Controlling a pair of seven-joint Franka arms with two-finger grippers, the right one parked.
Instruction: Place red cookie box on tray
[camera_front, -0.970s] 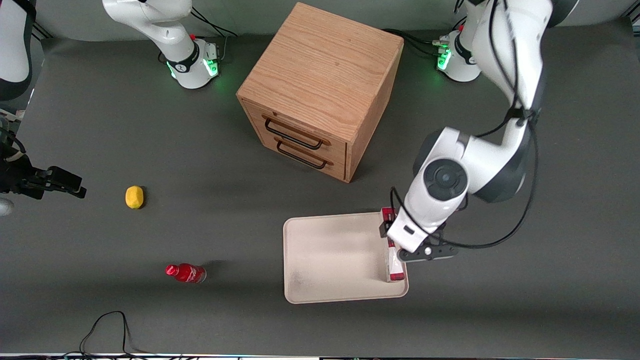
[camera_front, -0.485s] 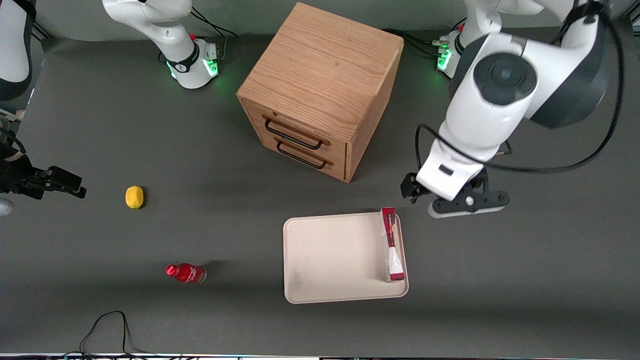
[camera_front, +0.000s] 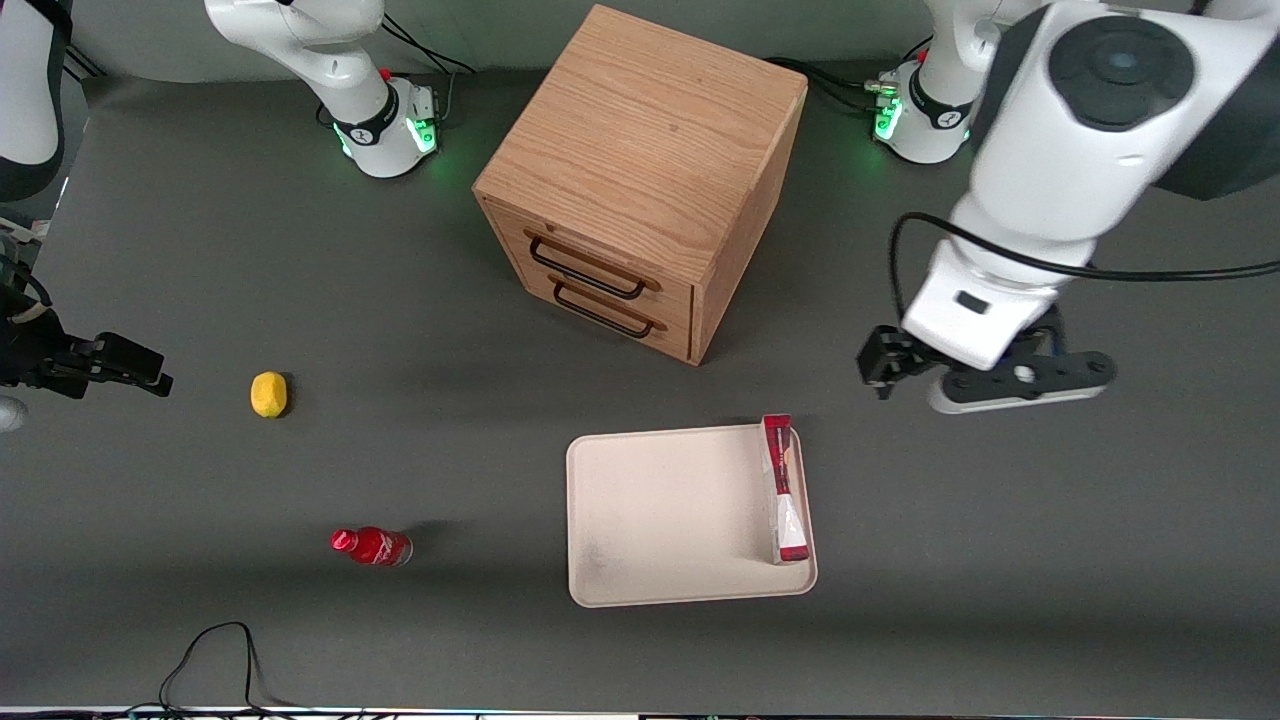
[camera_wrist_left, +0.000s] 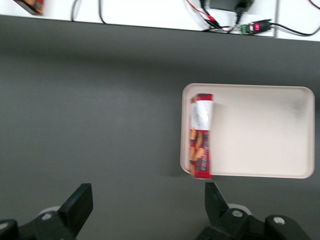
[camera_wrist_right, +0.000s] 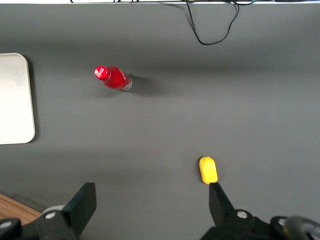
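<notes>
Front view: gripper (camera_front: 985, 385) spread wide, empty, raised above bare table toward working arm's end. Red cookie box (camera_front: 783, 489) flat on tray (camera_front: 670, 515) along its short rim.

Left wrist view: fingers (camera_wrist_left: 216, 200) apart; box dark red, white-ended.

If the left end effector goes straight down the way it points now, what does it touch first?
Probably the bare table. The open end effector hangs above it, beside the tray that holds the box; depth is hard to judge.
</notes>
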